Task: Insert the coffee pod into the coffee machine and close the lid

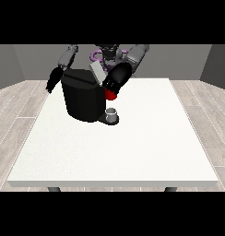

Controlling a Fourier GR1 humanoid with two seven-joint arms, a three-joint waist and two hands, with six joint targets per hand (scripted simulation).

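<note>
Right now the black coffee machine (83,99) stands towards the far left part of the white tabletop (133,152), a squat, rounded block with a matte dark shell and a slanted top. Its lid (97,72) is a flat, light grey flap, tilted up and open at the machine's upper right corner. Below the machine's front a dark round base juts out, and on it sits a small grey cup (112,113), short and cylindrical with a pale rim; what it holds I cannot tell. My robot hand at the view's right (115,82) is up against the machine's top right edge, just below the raised lid, its dark fingers bunched downward; whether they are closed round anything I cannot tell. Just under that robot hand shows a red thing at the machine (110,95), rounded and glossy. My other robot hand, at the view's left (53,79), hangs beside the machine's left side, near but apart from it, with its fingers pointing down towards the tabletop and nothing in them. The coffee pod is the red thing at the machine. The tabletop is smooth, flat and rectangular, and the floor around it is pale wood planking.
</note>
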